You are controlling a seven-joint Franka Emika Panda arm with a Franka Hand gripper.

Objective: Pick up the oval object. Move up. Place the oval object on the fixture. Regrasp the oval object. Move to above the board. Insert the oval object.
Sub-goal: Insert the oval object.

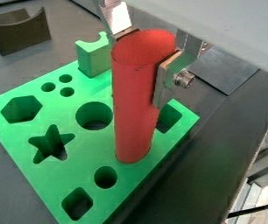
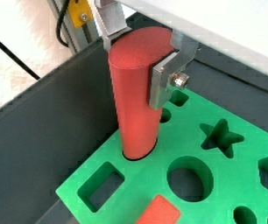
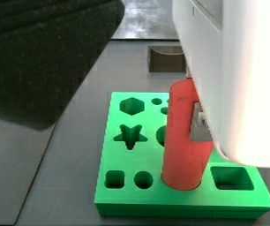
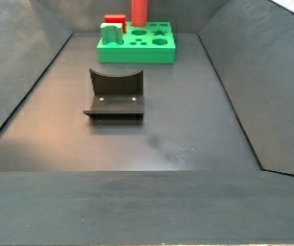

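Note:
The oval object, a smooth salmon-red peg, stands upright with my gripper shut on its upper end; silver fingers press its two sides. The gripper is directly above the board, a bright green slab with cut-out holes. The peg's lower end sits at a hole by the board's edge; how deep it reaches is hidden. In both side views the peg rises from the board. The fixture stands apart on the dark floor.
A light green notched block stands on the board's far corner, and a red cube rests on the board too. Dark sloping walls enclose the floor. A large white blurred body blocks much of a side view.

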